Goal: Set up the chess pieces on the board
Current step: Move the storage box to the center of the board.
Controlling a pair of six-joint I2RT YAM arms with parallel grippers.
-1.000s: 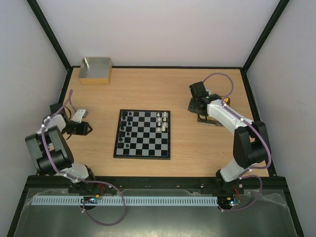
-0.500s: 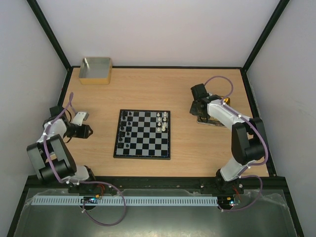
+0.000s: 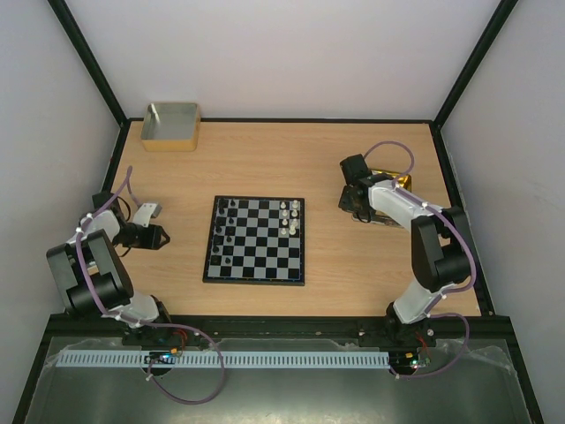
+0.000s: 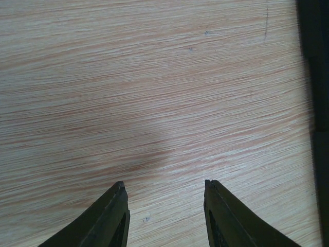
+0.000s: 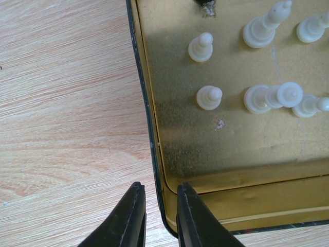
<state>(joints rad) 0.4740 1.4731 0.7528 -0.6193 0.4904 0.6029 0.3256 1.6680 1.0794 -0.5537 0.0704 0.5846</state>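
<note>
The board (image 3: 260, 256) lies in the middle of the table. Black chess pieces (image 3: 222, 231) stand along its left side and cream-white ones (image 3: 288, 218) near its far right corner. Several more cream-white pieces (image 5: 209, 98) lie in the gold tin (image 5: 231, 154) at the right. My right gripper (image 5: 160, 186) straddles the tin's left wall with narrow jaws, one finger outside and one inside, and a sliver of gap shows on each side. My left gripper (image 4: 164, 184) hangs open over bare wood left of the board, holding nothing.
A grey box with a tan rim (image 3: 171, 126) sits at the far left corner. The board's black edge (image 4: 316, 77) runs close beside my left gripper. The tin (image 3: 395, 182) lies near the table's right edge.
My right gripper's jaws have narrowed around the tin's wall as the wrist shifted slightly. My left arm drew in and its gripper opened wider.
</note>
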